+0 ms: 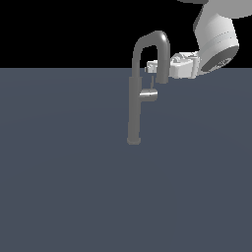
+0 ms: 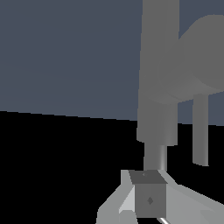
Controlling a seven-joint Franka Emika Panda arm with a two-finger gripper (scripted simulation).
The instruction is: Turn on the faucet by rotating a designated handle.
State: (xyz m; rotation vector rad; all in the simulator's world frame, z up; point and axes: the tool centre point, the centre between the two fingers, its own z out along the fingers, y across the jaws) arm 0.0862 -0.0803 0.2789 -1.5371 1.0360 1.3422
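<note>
One faucet [image 1: 135,98], one handle [image 1: 148,95]; one tool [image 1: 153,67], grip state unclear.

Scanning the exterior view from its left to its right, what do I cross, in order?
Faucet post → handle → spout nozzle → tool body reaching in from the exterior view's right → white arm.

White arm [image 1: 216,42] enters from the exterior view's upper right, wrist horizontal; gripper [image 1: 150,69] points left, jaws' spacing unclear.
</note>
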